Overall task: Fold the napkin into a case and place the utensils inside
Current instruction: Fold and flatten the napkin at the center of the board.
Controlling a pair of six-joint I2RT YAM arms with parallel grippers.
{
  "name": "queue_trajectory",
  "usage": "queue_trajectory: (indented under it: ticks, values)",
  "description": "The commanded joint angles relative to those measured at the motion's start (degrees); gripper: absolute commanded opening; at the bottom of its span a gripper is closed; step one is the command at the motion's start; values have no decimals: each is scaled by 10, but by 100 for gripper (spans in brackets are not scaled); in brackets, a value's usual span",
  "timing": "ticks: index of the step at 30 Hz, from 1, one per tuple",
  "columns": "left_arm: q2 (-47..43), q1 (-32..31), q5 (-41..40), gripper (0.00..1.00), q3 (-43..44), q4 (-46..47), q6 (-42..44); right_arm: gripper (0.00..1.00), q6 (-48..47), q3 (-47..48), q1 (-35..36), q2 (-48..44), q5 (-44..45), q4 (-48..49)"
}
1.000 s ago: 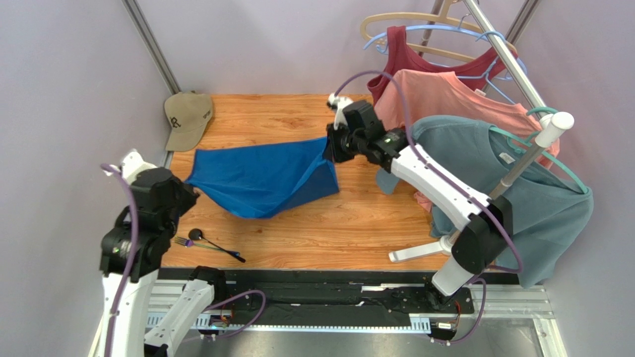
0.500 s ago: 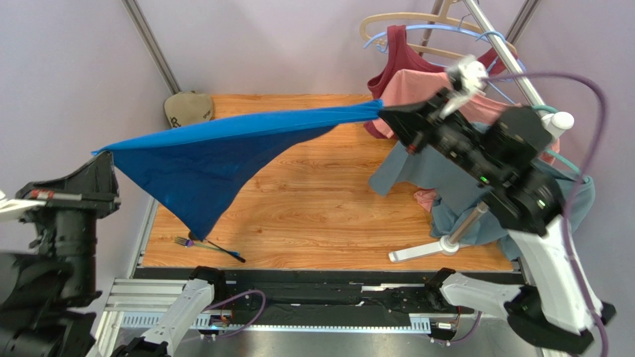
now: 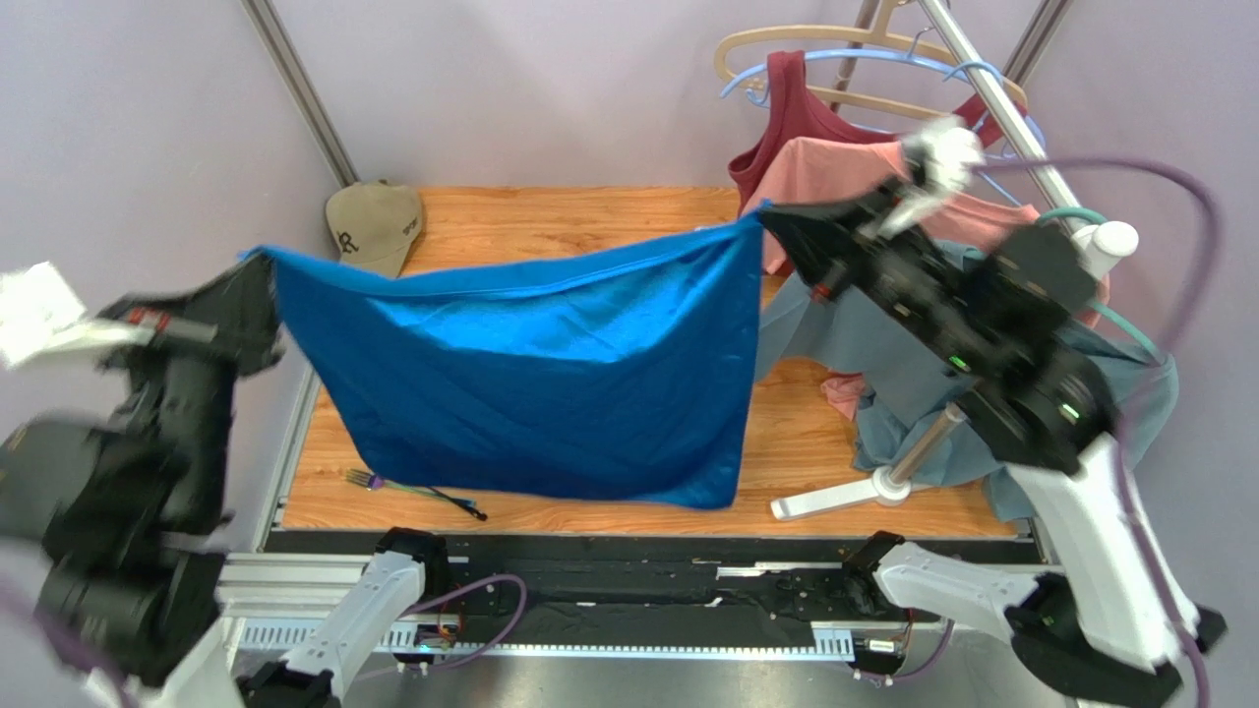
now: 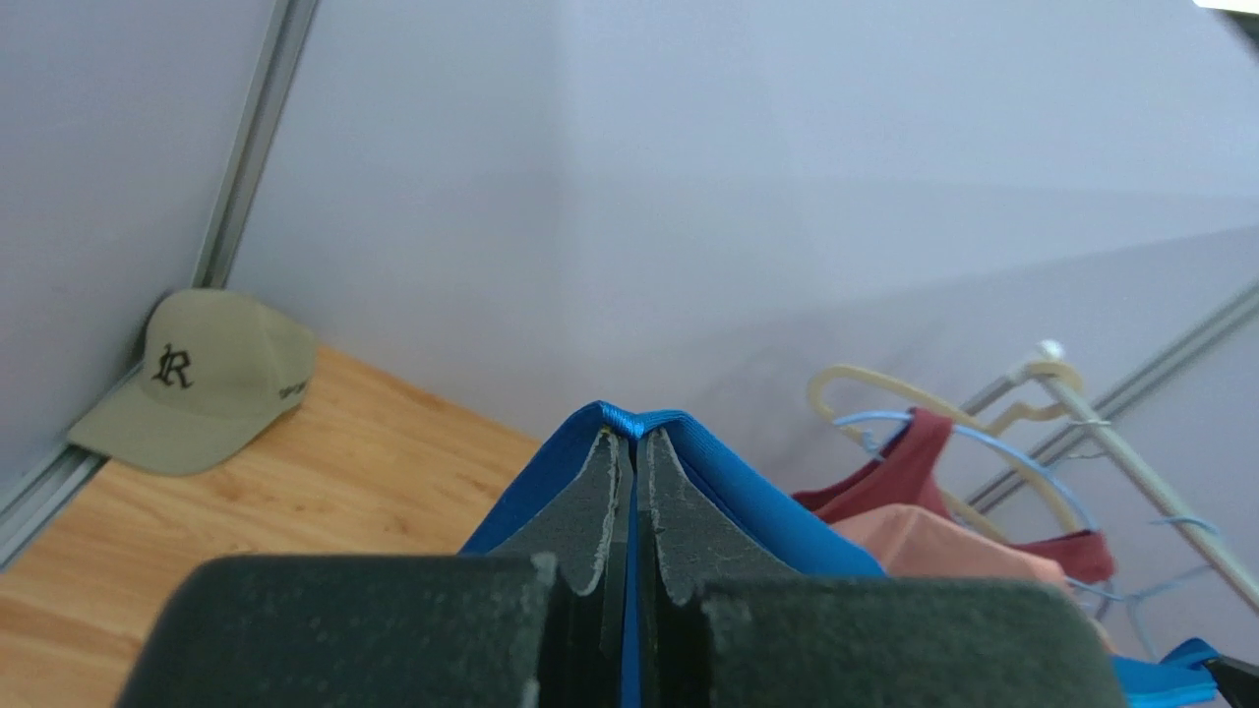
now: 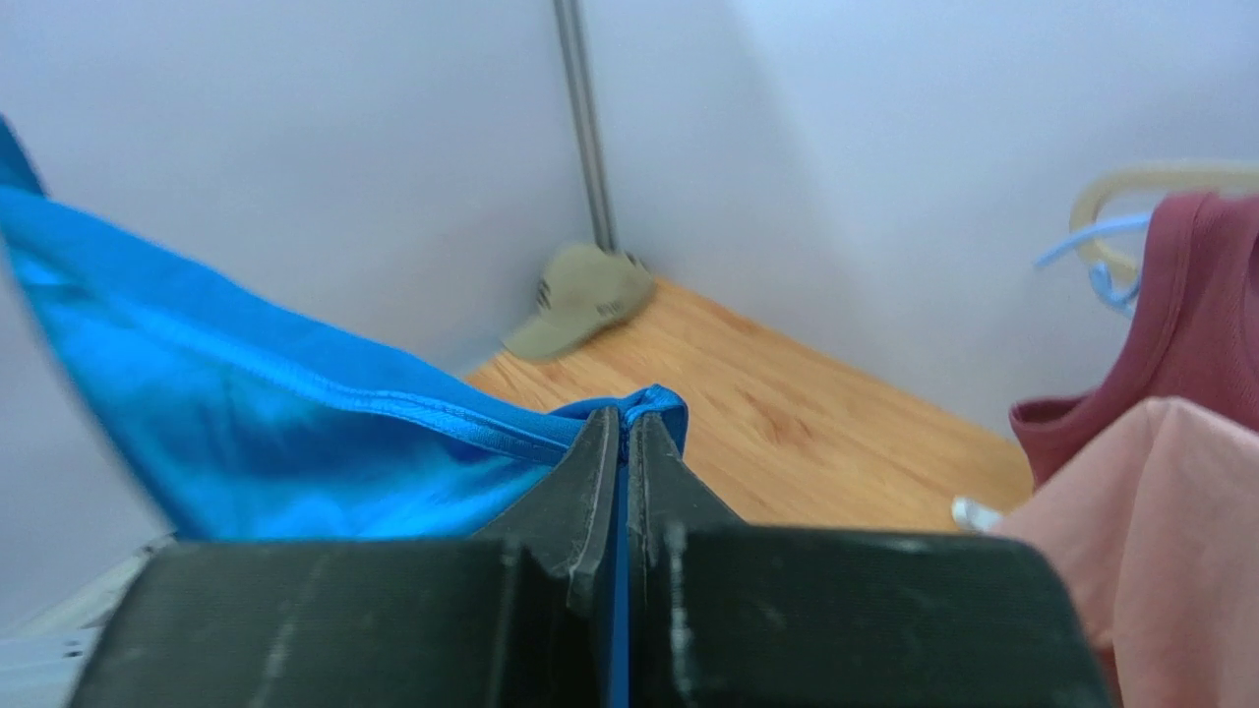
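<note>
At the left edge of the top view, the left gripper (image 3: 260, 273) is raised well above the table (image 3: 591, 207). Its fingers are closed tight on one upper corner of the napkin (image 3: 547, 369), and its wrist view shows blue cloth pinched between the pads with no gap. In the upper left, a khaki cap (image 3: 370, 221) lies in the table's far corner.

The napkin hangs as a spread sheet across the middle of the frame, clear of the wood. This is probably so it opens flat before being laid down for folding. Below its lower edge, at lower left, the utensils (image 3: 421, 491) lie on the table, not yet needed.

At the cloth's upper right corner, the right gripper (image 3: 764, 224) is likewise clamped shut on the napkin. It sits just in front of the shirts hanging on the rack (image 3: 993, 92).
</note>
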Motion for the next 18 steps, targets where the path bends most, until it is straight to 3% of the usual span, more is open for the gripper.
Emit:
queue_trajectory:
  ticks: [1, 7, 10, 14, 18]
  values:
    - [132, 5, -47, 0, -70, 79, 15, 0, -27, -7, -12, 124, 63, 27]
    - [341, 84, 5, 0, -125, 180, 24, 0, -50, 24, -58, 330, 99, 102]
    - [452, 120, 85, 0, -131, 267, 21, 0, -63, 82, -78, 451, 123, 111]
    - [625, 142, 182, 0, -85, 316, 44, 0, -83, 167, -102, 566, 137, 86]
    - [714, 150, 207, 0, -46, 364, 56, 0, -97, 226, -129, 651, 126, 78]
